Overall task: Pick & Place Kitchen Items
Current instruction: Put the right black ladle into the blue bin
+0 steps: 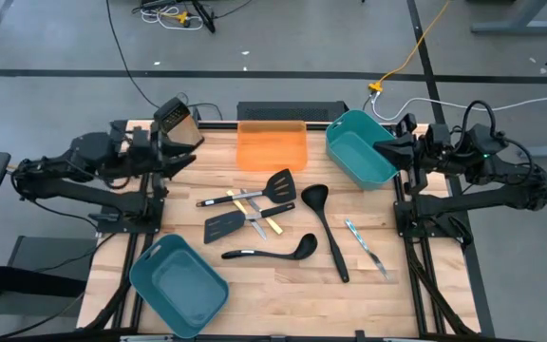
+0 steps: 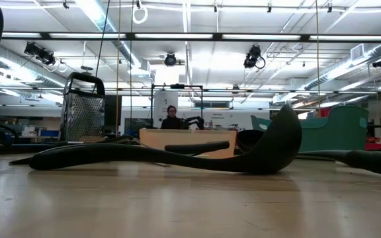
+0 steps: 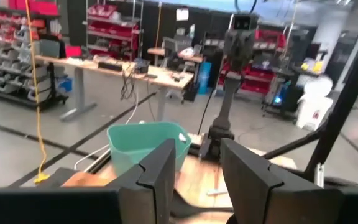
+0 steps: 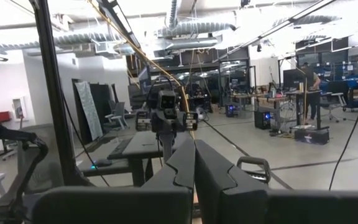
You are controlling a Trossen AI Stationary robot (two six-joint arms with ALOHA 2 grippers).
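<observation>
Ladle (image 2: 177, 155) across the low view, spatulas behind it mostly hidden.

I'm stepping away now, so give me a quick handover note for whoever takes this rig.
Left hand: open, empty, moving at the table's left edge.
Right hand: shut, empty, parked at the right edge.
Utensils all lie loose mid-table: two ladles, two spatulas, yellow-handled pieces, silver cutlery.
Both teal bins and the orange tray look empty.
Done: nothing placed. Left: every item.
</observation>
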